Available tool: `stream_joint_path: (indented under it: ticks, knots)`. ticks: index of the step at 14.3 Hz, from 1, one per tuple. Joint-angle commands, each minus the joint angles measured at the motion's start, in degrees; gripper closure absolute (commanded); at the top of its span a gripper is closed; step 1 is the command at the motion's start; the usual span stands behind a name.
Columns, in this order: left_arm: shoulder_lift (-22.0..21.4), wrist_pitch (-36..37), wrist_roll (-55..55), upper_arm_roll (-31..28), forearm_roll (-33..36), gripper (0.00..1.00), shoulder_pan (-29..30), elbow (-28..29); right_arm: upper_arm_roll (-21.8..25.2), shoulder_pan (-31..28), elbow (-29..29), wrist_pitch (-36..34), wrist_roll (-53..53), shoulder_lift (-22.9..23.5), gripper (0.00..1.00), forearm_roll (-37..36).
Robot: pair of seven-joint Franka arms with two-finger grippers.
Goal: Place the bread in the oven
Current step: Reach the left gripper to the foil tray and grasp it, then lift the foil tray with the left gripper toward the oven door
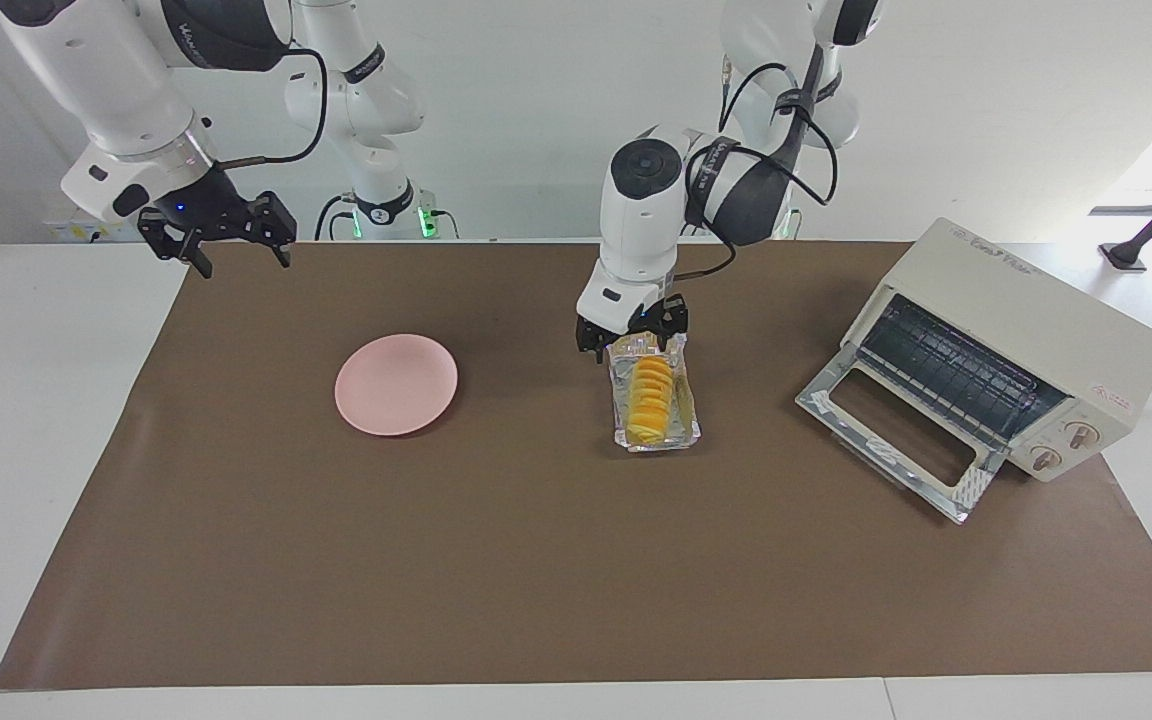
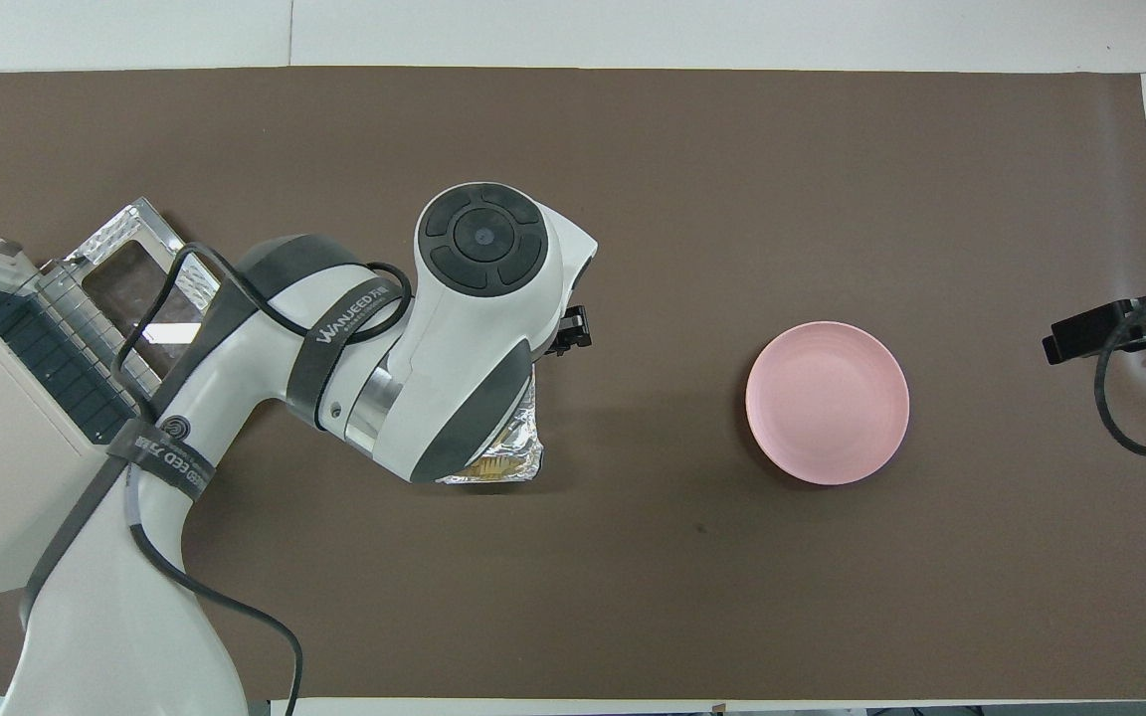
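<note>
Facing view, read from its left edge. The right hand (image 1: 229, 243) hung in the air over the brown mat (image 1: 536, 560) at the right arm's end of the desk (image 1: 26, 420), its fingers spread wide and empty; that arm waited. The pink plate (image 1: 396, 384) lay on the mat, nearer the right arm's end, well apart from the foil tray (image 1: 681, 428). The left hand (image 1: 633, 337) stood over the tray, fingers spread wide and pointing down; whether they touched the foil could not be told, and nothing was held. The bread (image 1: 650, 402) lay lengthwise in the tray near the middle of the mat, not in the oven (image 1: 1026, 330). The oven stood at the left arm's end of the desk, its glass door (image 1: 901, 448) dropped open onto the mat and the wire rack (image 1: 956, 375) exposed. In the overhead view the left arm covered most of the tray.
</note>
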State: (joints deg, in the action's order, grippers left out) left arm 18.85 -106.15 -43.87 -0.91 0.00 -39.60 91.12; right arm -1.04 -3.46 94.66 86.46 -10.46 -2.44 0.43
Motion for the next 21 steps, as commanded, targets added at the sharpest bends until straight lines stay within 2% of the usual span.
stream_joint_path:
  ticks: [1, 7, 13, 17, 18, 21]
  knots:
    - [5.0, -1.9, -1.8, -1.1, -0.1, 0.0, -2.6, -0.8, -1.0, -0.8, 1.3, -0.4, 0.5, -1.3, 0.0, -0.8]
    - [5.7, -5.2, -2.0, -1.1, 1.5, 0.0, -2.9, 3.5, -1.0, -0.8, 1.3, -0.4, 0.5, -1.3, 0.0, -0.8]
    - [7.5, -6.3, -2.0, -1.1, 3.4, 0.02, -4.2, 3.8, -1.0, -0.8, 1.3, -0.4, 0.5, -1.3, 0.0, -0.8]
    - [7.9, -8.4, -1.9, -1.1, 3.4, 0.21, -4.1, 4.7, -0.9, -0.8, 1.3, -0.4, 0.5, -1.3, 0.0, -0.8]
    - [8.0, -8.5, -1.9, -1.1, 3.4, 0.29, -4.1, 4.9, -1.0, -0.8, 1.3, -0.4, 0.5, -1.3, 0.0, -0.8]
    - [8.0, -8.2, -1.9, -1.1, 3.4, 0.62, -4.2, 5.1, -0.9, -0.8, 1.3, -0.4, 0.5, -1.3, 0.0, -0.8]
